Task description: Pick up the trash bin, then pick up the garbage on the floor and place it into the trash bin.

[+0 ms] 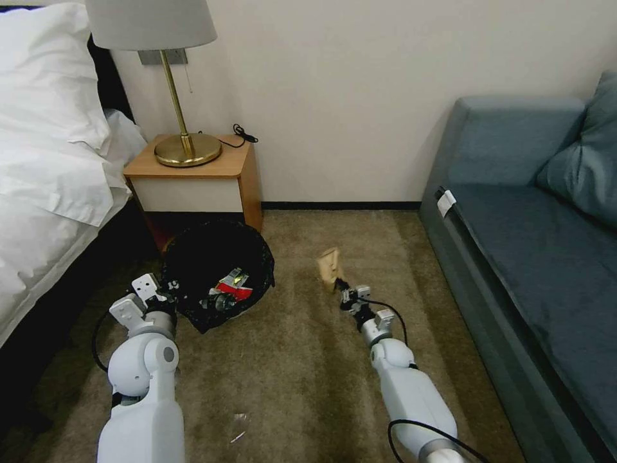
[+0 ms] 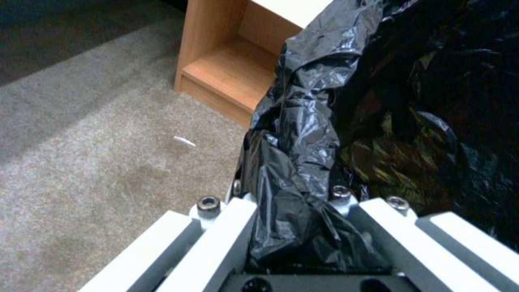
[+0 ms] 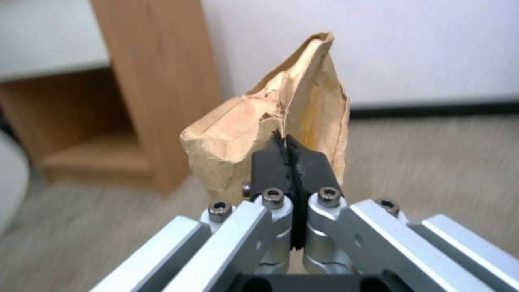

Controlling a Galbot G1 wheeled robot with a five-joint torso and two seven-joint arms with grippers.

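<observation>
The right gripper is pinched tight on the tan paper wad, held clear of the carpet with its long axis upright, tip toward 12 o'clock. The left gripper is clamped on the bagged rim of the trash bin, at 9 o'clock from the wad.

Showing glossy black on the liner of the trash bin, with a red-and-white carton inside. Showing crumpled tan on the paper wad, pinched between the black fingertips of the silver right end effector. Showing white and grey on the left end effector. Lying plain olive-brown, the carpet. Showing honey-coloured wood with a white front on the nightstand, brass on the lamp base, muted blue on the sofa, white on the bedding.
</observation>
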